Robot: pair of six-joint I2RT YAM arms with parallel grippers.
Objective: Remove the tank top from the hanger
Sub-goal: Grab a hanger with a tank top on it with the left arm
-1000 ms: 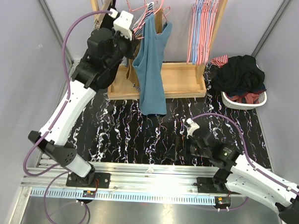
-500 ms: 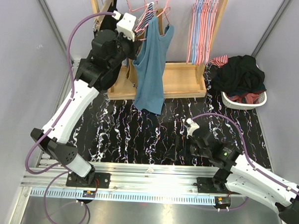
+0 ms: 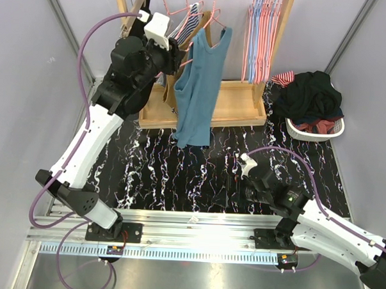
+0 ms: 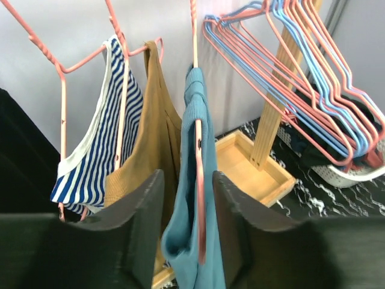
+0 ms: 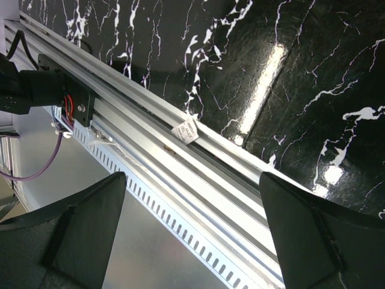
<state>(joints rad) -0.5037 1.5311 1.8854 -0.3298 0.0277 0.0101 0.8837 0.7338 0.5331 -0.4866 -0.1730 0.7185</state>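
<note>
- Two arms show, and only the left one is at work. The left jaws stand apart, one on each side of the teal tank top [image 4: 207,150] and of the pink hanger [image 4: 198,180] wire running down inside it. Nothing is pinched yet.
- The tank top hangs on that hanger from the wooden rack [image 3: 233,101], just beside a tan top [image 4: 150,138] and a striped top [image 4: 90,162].
- As I judge it, the jaws should close on cloth alone, high on the strap, leaving the wire free. A sideways pull then slips the strap off the hanger's shoulder.
- Catching the tan top is the main risk.
- The right jaws gape wide and empty above the bench [image 3: 153,175] edge rail [image 5: 198,162].
</note>
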